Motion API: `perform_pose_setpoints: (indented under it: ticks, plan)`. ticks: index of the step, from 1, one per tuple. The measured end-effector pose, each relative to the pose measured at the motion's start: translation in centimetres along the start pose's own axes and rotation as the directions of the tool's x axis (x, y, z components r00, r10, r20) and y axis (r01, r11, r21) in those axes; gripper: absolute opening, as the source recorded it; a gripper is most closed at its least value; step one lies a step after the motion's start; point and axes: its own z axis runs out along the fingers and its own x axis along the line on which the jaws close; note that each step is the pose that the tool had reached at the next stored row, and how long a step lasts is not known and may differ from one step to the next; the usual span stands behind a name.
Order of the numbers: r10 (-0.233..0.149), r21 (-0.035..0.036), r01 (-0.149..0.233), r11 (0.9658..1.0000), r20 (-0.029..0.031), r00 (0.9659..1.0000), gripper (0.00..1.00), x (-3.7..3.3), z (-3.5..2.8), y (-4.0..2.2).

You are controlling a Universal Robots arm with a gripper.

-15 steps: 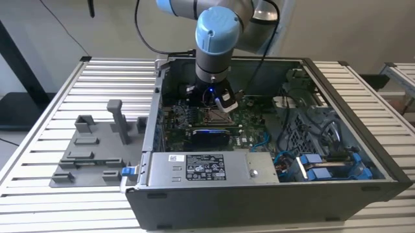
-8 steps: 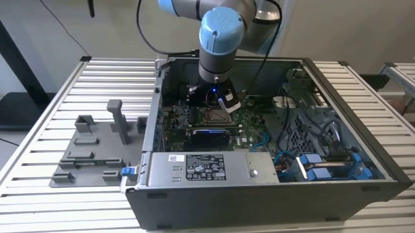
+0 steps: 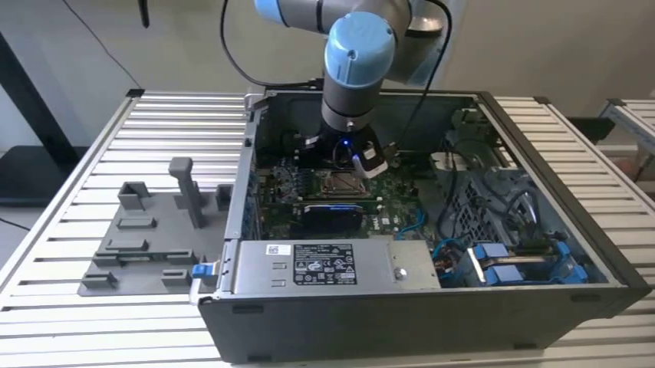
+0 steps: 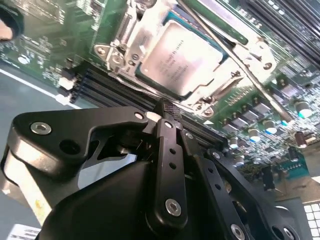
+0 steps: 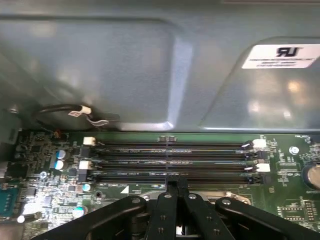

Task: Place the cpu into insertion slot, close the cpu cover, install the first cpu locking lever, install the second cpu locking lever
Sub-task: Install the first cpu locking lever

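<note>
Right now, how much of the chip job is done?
The cpu already sits in its socket, and the cpu cover looks closed around it. The gripper, shut and holding nothing, hovers beside the socket. One locking lever slants along the cover's edge; whether it is latched, I cannot tell.

Robotics lab or test workshop: industrial arm (image 3: 353, 69) over open computer case (image 3: 409, 326) on slatted metal bench (image 3: 153, 130), grey jig plate (image 3: 133, 257) beside case, plain pale wall (image 3: 573, 46) behind, black cable (image 3: 227, 54) looping off arm.
</note>
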Motion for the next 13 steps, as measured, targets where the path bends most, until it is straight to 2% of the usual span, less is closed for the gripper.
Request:
perform_pose_setpoints:
  ticks: [6,13]
  plan:
    - [0.0,-0.0027,0.0,1.0,-0.0001,1.0,0.11,-1.06,0.04,0.0]
    - [0.0,-0.0037,0.0,1.0,-0.0002,1.0,0.11,-1.74,0.16,-0.04]
